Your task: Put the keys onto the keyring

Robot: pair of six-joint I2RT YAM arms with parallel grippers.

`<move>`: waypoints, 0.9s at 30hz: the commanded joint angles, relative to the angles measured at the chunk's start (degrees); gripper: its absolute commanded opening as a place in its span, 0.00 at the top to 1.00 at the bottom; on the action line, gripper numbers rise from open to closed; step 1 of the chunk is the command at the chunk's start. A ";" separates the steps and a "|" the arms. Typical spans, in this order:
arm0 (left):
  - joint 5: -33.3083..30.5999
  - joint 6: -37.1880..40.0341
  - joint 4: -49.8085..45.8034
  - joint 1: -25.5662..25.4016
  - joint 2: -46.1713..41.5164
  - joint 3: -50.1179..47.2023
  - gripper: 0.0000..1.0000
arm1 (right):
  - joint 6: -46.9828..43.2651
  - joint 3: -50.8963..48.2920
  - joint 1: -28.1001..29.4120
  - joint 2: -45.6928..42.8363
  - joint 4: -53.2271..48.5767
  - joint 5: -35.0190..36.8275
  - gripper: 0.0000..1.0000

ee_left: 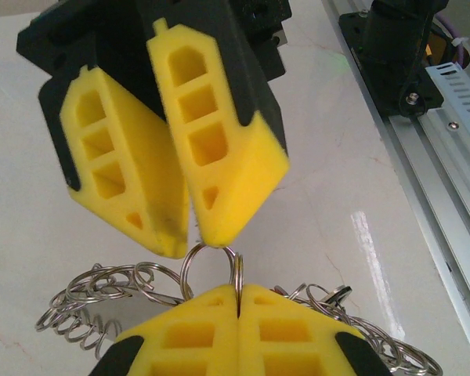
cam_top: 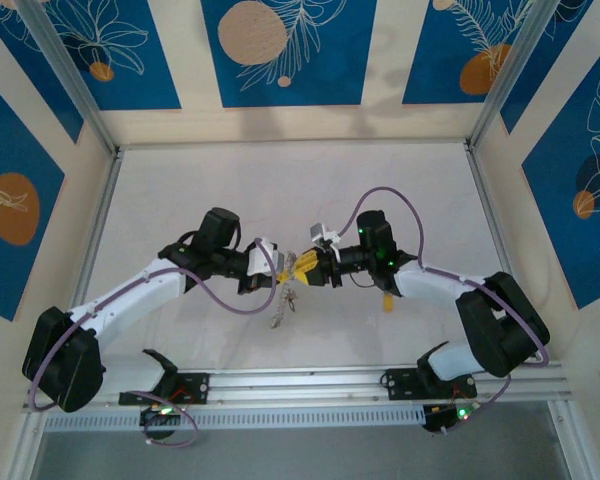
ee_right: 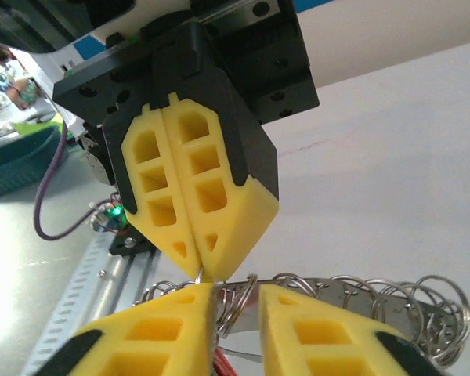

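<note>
White table (cam_top: 180, 180), left hand (ee_left: 237, 291) pinching keyring (ee_left: 185, 270), right hand (ee_right: 236, 294) narrowly apart around it.

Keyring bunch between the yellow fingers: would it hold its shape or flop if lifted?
Probably flops: the keyring is many loosely linked wire loops, drooping either side of the shut left gripper. Likely light, being thin wire. Its smooth shiny metal may slip.

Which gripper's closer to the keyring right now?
Left. The left gripper is shut on the keyring; the right gripper faces it, jaws apart around a loop.
</note>
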 commanded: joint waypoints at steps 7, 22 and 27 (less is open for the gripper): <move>2.33 1.99 0.43 -0.34 0.01 2.00 1.00 | 5.24 0.95 -0.03 2.33 -2.00 -1.62 0.76; 0.85 4.07 -1.60 -1.03 0.44 2.18 1.00 | 7.33 2.32 -0.22 2.02 -1.57 1.74 1.00; -0.10 5.94 -2.57 -1.87 0.72 2.00 1.00 | 6.55 3.98 0.28 0.20 -2.44 4.93 1.00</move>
